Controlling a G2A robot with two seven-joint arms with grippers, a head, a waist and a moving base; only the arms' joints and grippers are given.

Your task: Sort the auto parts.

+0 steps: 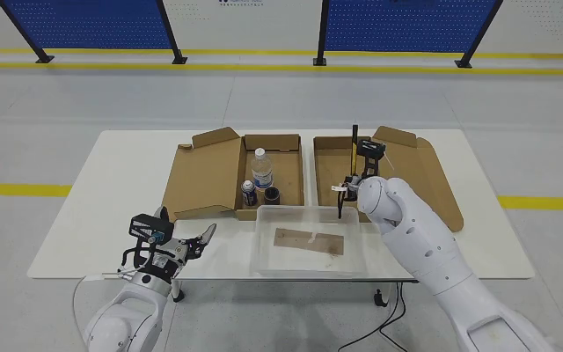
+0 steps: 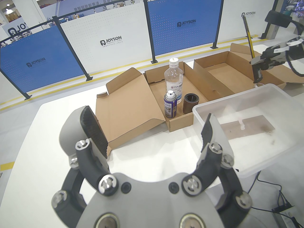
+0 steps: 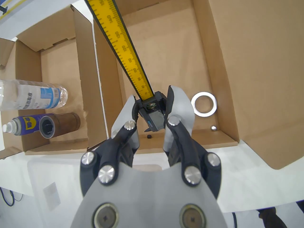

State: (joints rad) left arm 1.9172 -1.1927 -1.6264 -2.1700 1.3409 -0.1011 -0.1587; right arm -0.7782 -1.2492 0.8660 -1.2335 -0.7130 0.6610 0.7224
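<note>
Your right gripper (image 3: 152, 106) pinches the yellow caliper (image 3: 118, 41) by its head, near upright above the right cardboard box (image 3: 171, 48). Your left gripper (image 2: 147, 115) sits spread wide over the near-left part of the table (image 1: 106, 202).

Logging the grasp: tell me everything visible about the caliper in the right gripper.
The caliper has a long yellow beam with black scale marks and dark edges, ending in a black and grey slider head that looks plastic. The right gripper is shut on that head, one finger on each side. The beam rises nearly upright, slightly tilted, above the gripper. It is held over the right cardboard box; only the gripper visibly touches it.
</note>
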